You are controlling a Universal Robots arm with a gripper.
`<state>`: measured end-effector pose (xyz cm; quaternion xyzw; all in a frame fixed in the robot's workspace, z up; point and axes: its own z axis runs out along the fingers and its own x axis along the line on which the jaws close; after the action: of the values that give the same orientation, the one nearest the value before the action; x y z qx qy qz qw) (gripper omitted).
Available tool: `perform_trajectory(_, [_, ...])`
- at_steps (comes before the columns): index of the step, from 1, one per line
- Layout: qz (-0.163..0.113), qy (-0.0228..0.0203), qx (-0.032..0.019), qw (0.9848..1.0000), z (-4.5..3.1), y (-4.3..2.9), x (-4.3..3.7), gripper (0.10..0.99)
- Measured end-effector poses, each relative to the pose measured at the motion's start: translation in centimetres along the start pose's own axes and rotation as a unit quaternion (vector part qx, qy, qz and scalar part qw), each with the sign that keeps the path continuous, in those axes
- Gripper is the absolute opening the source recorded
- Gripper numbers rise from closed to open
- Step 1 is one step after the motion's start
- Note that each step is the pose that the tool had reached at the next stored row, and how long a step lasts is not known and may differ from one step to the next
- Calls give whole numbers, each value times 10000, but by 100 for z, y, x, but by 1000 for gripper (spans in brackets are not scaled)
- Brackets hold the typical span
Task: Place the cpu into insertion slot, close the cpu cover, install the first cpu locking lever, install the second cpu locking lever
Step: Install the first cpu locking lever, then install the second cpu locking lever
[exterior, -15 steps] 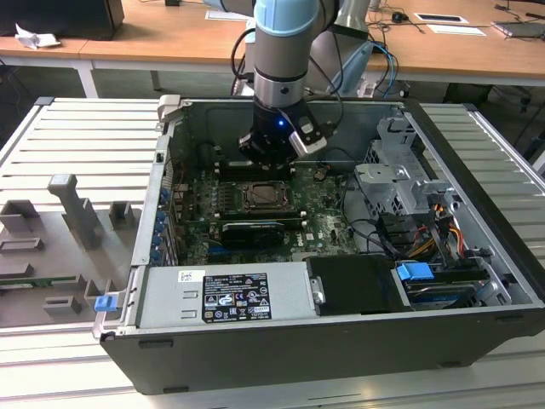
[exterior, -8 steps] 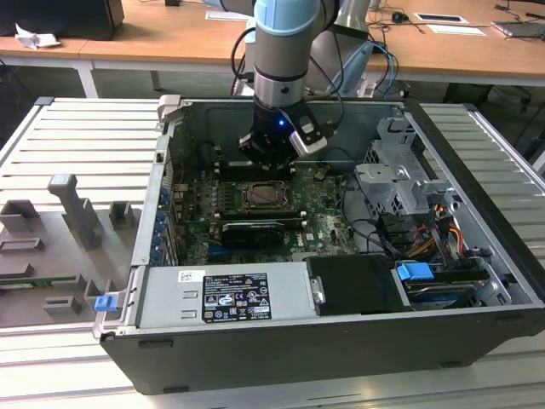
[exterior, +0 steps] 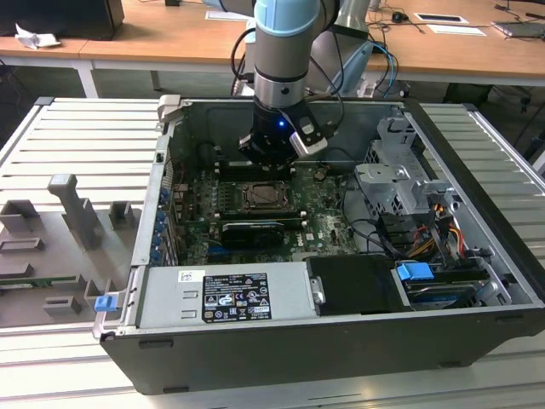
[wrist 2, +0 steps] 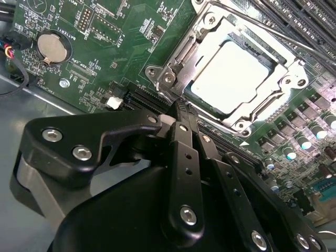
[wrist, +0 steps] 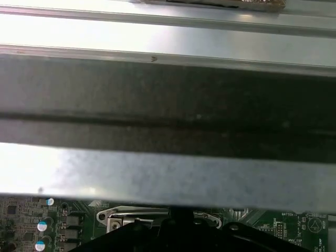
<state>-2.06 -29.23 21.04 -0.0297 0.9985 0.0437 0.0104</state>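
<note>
The computer case (exterior: 281,341) lies open on the tabletop (exterior: 77,145), motherboard (exterior: 200,217) flat inside. The cpu (wrist 2: 233,76) sits in the insertion slot (exterior: 261,198) mid-board, with the cpu cover (wrist 2: 273,107) down around it. The gripper (wrist 2: 181,113) hangs right at the socket's edge. Drive cage (exterior: 396,183) sits toward the exterior view's right.
</note>
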Motion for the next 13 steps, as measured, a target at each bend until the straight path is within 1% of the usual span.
perform_trajectory(4, [0,0,0,10000,-1,-9,1,106])
perform_trajectory(7, [0,0,0,10000,-3,-36,2,106])
perform_trajectory(13, [0,0,-1,10000,-6,-68,4,106])
